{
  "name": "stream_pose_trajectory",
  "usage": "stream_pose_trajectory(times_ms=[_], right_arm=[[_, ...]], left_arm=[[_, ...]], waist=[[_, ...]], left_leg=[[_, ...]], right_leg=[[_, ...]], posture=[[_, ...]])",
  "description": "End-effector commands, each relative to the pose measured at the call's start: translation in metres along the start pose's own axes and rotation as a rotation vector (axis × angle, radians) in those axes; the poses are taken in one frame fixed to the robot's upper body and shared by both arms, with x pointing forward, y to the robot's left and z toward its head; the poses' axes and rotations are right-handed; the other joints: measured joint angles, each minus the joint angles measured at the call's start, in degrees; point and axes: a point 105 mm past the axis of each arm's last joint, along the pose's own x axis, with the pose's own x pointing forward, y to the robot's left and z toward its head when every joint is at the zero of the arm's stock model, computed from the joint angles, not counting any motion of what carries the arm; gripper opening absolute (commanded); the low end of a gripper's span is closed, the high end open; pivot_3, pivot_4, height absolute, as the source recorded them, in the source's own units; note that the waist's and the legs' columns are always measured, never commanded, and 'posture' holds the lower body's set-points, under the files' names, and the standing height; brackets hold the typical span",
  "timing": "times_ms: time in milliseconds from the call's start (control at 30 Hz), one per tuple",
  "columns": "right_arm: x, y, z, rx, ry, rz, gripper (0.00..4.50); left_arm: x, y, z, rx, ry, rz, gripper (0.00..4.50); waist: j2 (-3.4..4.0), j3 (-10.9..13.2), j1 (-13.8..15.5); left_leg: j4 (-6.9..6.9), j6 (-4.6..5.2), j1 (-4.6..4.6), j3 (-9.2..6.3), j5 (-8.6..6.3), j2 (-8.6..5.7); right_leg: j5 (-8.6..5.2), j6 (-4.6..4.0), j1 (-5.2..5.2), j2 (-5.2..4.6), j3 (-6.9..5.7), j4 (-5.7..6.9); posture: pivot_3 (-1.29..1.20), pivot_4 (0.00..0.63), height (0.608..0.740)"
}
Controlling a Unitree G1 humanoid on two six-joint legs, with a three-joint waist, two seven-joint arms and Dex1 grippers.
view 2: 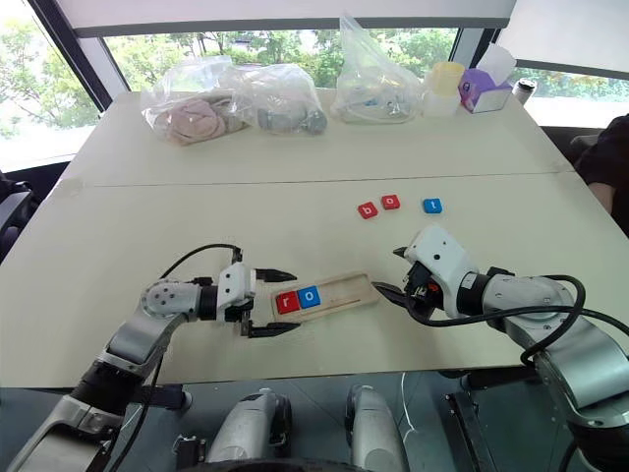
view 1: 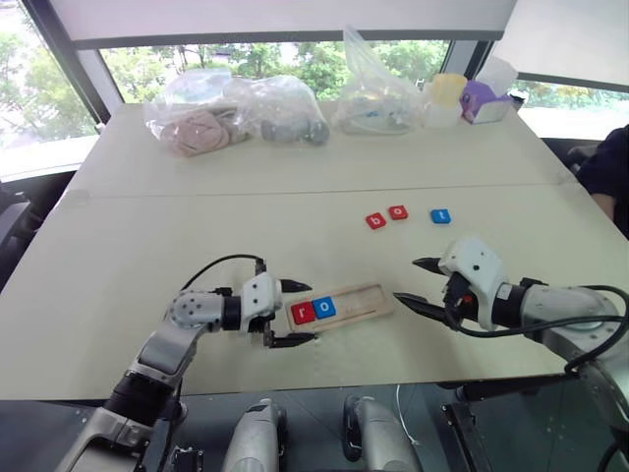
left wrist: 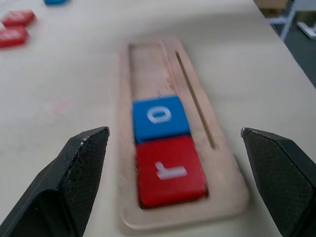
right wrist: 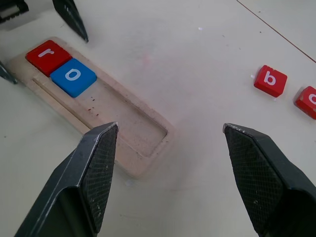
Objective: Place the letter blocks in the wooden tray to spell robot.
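Your left gripper (view 1: 294, 314) is hovering with its fingers spread wide, empty, at the near end of the wooden tray (view 1: 369, 301). You are seeing the red r (view 1: 304, 313) and blue o (view 1: 324, 307) sitting side by side inside the tray. Your right gripper (view 1: 419, 283) is holding its fingers apart, empty, at the tray's other end. Beyond the tray, three tiles are lying loose: red b (view 1: 375, 221), what is probably a red o (view 1: 398, 211), and blue t (view 1: 441, 215).

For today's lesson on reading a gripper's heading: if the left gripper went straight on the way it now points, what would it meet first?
Most likely the near end of the wooden tray, at the red r block. The left gripper has open fingers astride that end.
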Motion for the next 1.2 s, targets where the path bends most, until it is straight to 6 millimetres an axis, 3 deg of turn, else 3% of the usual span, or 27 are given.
stream_pose_trajectory(times_ms=[33, 233, 367, 467, 567, 700, 900, 1200], right_arm=[[0.002, 0.0, 0.011, -0.032, -0.045, 0.0, 3.5], [0.021, -0.016, 0.014, -0.037, -0.076, -0.078, 3.5], [0.052, -0.057, 0.014, 0.02, -0.072, -0.271, 3.5], [0.075, -0.069, 0.023, 0.102, -0.111, -0.309, 3.5], [0.101, -0.075, 0.028, 0.162, -0.112, -0.333, 3.5], [0.119, -0.084, 0.029, 0.225, -0.096, -0.372, 3.5], [0.133, -0.094, 0.018, 0.252, -0.041, -0.412, 3.5], [0.147, -0.093, 0.011, 0.293, -0.026, -0.38, 3.5]], left_arm=[[-0.009, 0.012, 0.024, 0.081, -0.06, 0.076, 4.44], [-0.024, 0.022, 0.05, 0.145, -0.082, 0.14, 4.44], [-0.041, 0.022, 0.062, 0.145, -0.052, 0.145, 4.44], [-0.054, 0.024, 0.069, 0.098, -0.028, 0.155, 4.44], [-0.067, 0.039, 0.08, 0.08, -0.022, 0.229, 4.44], [-0.074, 0.046, 0.099, 0.045, -0.059, 0.268, 4.44], [-0.075, 0.028, 0.1, 0.006, 0.006, 0.193, 4.44], [-0.08, 0.028, 0.092, -0.006, 0.059, 0.21, 4.44]], waist=[[-0.01, 0.0, -0.1], [-0.03, 0.0, -0.1], [-0.04, 0.1, -0.8], [-0.04, 0.1, -1.2], [-0.02, 0.1, -1.5], [-0.02, 0.1, -1.3], [0.01, 0.1, -1.6], [0.03, 0.1, -1.8]], left_leg=[[0.0, 0.0, 0.0, 0.0, 0.0, 0.01], [0.0, 0.0, 0.0, 0.01, 0.0, 0.04], [0.01, 0.0, 0.0, 0.11, 0.0, 0.08], [0.0, 0.0, -0.04, 0.06, 0.01, 0.07], [-0.04, 0.01, -0.1, 0.08, 0.01, 0.02], [-0.05, 0.02, -0.12, 0.08, 0.02, -0.06], [-0.04, 0.02, -0.1, 0.08, 0.02, -0.13], [-0.06, 0.01, -0.05, 0.06, 0.02, -0.1]], right_leg=[[0.0, 0.0, 0.0, 0.01, 0.0, 0.0], [0.0, 0.0, -0.01, 0.04, -0.01, 0.0], [0.01, -0.02, -0.07, 0.07, -0.01, -0.01], [0.02, -0.03, -0.09, 0.07, -0.02, 0.05], [0.06, -0.08, -0.19, 0.11, -0.01, 0.13], [0.16, -0.21, -0.15, 0.13, -0.01, 0.15], [0.15, -0.2, -0.12, 0.09, 0.03, 0.14], [0.15, -0.2, -0.12, 0.16, 0.03, 0.2]], posture=[[0.0, 0.15, 0.74], [0.0, 0.15, 0.74], [0.0, 0.15, 0.74], [0.0, 0.15, 0.74], [0.0, 0.15, 0.74], [0.0, 0.15, 0.74], [0.0, 0.15, 0.74], [0.0, 0.15, 0.74]])
